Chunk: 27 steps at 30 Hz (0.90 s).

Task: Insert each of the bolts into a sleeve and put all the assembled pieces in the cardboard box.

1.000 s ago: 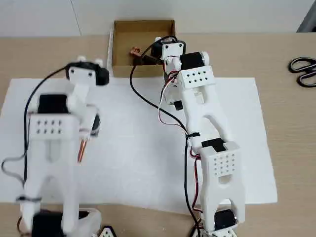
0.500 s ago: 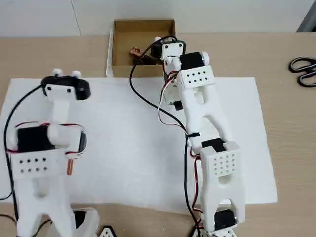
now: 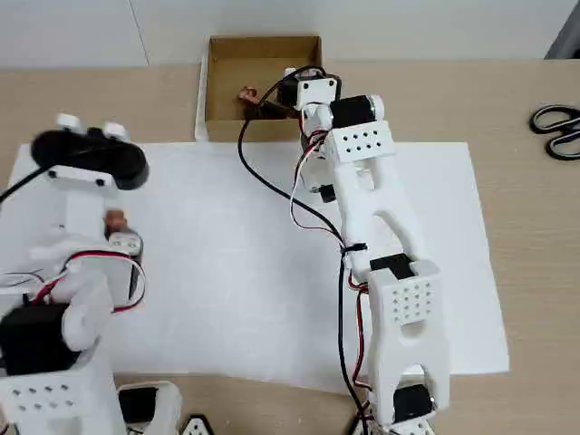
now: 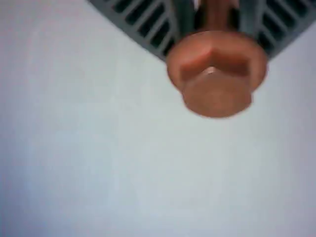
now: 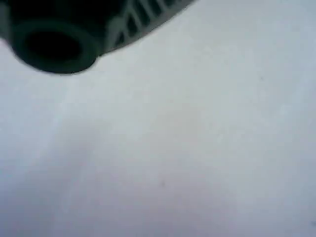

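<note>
One bolt (image 4: 215, 74) pinched in left claw (image 4: 216, 12), right claw (image 3: 267, 104) clamping sleeve (image 5: 52, 47) over white sheet

Pale wooden table (image 3: 507, 100), grain running from 9 to 3 o'clock, bare along the 12 o'clock strip, down the 3 o'clock side and in a thin band at 6. Spread flat across its middle, a large white sheet (image 3: 236, 263), edges slightly skewed to the table's, reaching nearly to the 9 o'clock edge. On the bare wood at 2 o'clock, apart from the sheet, dark-handled scissors (image 3: 555, 129), cut off by the frame. Beyond the table at 12 o'clock, a white surface (image 3: 381, 23), wall or panel, with one thin slanted seam toward 11. In the 1 o'clock corner, a grey slanted edge (image 3: 569, 32), too cropped to identify. Soft, even light; faint shadows only.
</note>
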Motion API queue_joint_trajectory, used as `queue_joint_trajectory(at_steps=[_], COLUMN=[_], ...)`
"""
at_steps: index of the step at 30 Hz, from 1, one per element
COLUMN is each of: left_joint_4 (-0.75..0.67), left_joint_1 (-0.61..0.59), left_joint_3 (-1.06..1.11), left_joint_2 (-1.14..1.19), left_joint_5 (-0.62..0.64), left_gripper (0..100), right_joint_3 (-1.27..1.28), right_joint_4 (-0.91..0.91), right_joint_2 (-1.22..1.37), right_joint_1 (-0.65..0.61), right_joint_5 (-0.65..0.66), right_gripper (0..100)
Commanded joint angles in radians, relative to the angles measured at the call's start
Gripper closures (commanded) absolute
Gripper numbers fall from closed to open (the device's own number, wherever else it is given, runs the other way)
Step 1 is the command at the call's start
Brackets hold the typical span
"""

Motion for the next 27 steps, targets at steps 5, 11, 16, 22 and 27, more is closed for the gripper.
queue_joint_trajectory(at_steps=[5, 11, 16, 22, 27], left_joint_4=[-0.203, -0.256, -0.288, -0.252, -0.253], left_joint_1=[0.002, 0.044, 0.087, 0.175, 0.178], left_joint_3=[-0.054, -0.061, -0.154, -0.180, -0.179], left_joint_2=[0.000, 0.190, 0.250, 0.250, 0.250], left_joint_5=[0.080, 0.115, 0.190, 0.192, 0.192], left_gripper=[99, 99, 99, 99, 99], right_joint_3=[-0.040, -0.035, -0.034, 0.048, 0.258], right_joint_4=[0.008, 0.008, 0.012, 0.012, 0.008], right_joint_2=[-0.188, -0.378, -0.510, -0.716, -0.980], right_joint_1=[-0.004, -0.008, -0.008, -0.008, -0.024], right_joint_5=[0.008, 0.008, 0.008, 0.006, 0.003], right_gripper=[98.1, 99.5, 99.5, 99.5, 99.5])
